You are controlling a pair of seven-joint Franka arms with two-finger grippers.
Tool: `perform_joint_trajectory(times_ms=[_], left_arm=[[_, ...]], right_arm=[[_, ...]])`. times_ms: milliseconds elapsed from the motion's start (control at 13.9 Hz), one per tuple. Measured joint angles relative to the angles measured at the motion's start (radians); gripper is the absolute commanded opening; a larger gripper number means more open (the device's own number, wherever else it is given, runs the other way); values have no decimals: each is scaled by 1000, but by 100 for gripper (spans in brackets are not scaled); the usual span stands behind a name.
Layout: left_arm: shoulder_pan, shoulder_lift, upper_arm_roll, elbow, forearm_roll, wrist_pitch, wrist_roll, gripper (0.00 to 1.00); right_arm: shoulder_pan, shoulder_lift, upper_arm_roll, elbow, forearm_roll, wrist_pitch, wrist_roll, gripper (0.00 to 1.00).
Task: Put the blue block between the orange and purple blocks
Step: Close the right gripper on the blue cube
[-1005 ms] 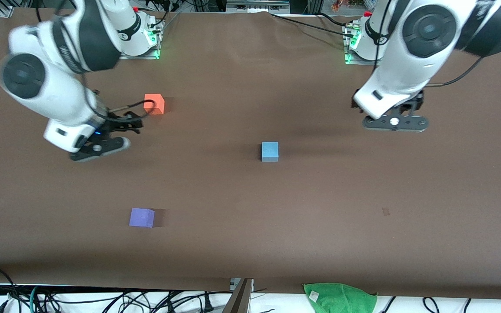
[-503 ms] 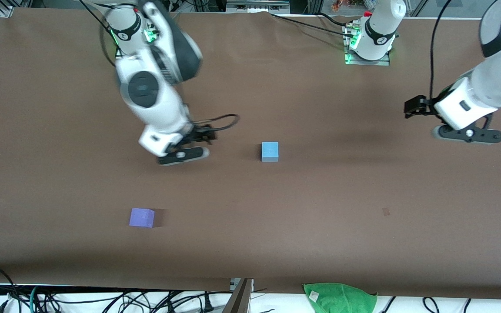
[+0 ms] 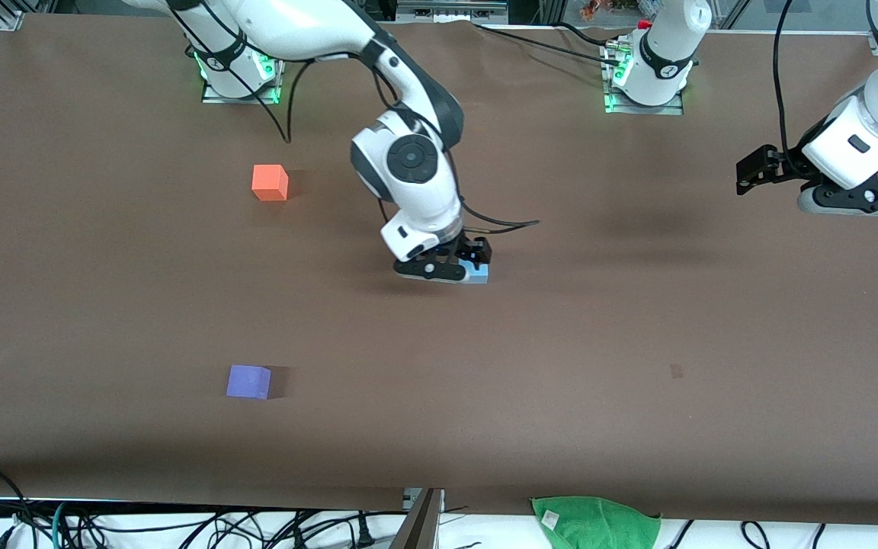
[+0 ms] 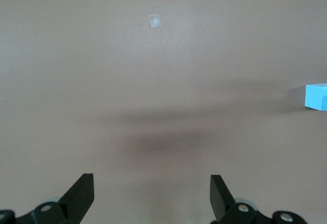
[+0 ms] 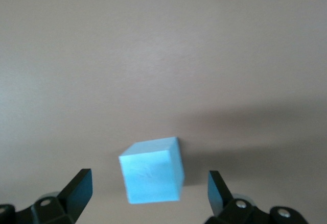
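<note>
The right gripper [image 5: 145,193], fingers apart, hovers over the blue block [image 5: 152,171], probably light and rigid: grip opposite flat faces. The left gripper [image 4: 152,196] waits, fingers apart.

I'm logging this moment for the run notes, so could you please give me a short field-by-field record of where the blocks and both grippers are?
blue block: on the table, mid-table, mostly covered by the right gripper in the front view
orange block: on the table toward the right arm's end, untouched
purple block: nearer the front camera than the orange block, untouched
right gripper: open, just over the blue block, not yet gripping it
left gripper: open, waiting over bare table at the left arm's end
task status: blue block not yet picked up
</note>
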Motion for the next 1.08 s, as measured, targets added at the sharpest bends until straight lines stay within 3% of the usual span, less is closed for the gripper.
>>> perform_joint_trajectory(times_ms=[215, 503, 933, 1077], left_arm=[[-1, 0, -1, 1, 0, 12, 0, 100], [-1, 4, -1, 8, 0, 19, 0, 100], [-2, 6, -4, 11, 0, 20, 0, 100], [-3, 6, -4, 11, 0, 20, 0, 100]], right_arm=[[21, 50, -1, 25, -3, 18, 33, 100], [70, 89, -4, 26, -139, 20, 56, 100], [84, 125, -8, 27, -175, 61, 55, 99], [87, 134, -9, 27, -176, 83, 55, 94]])
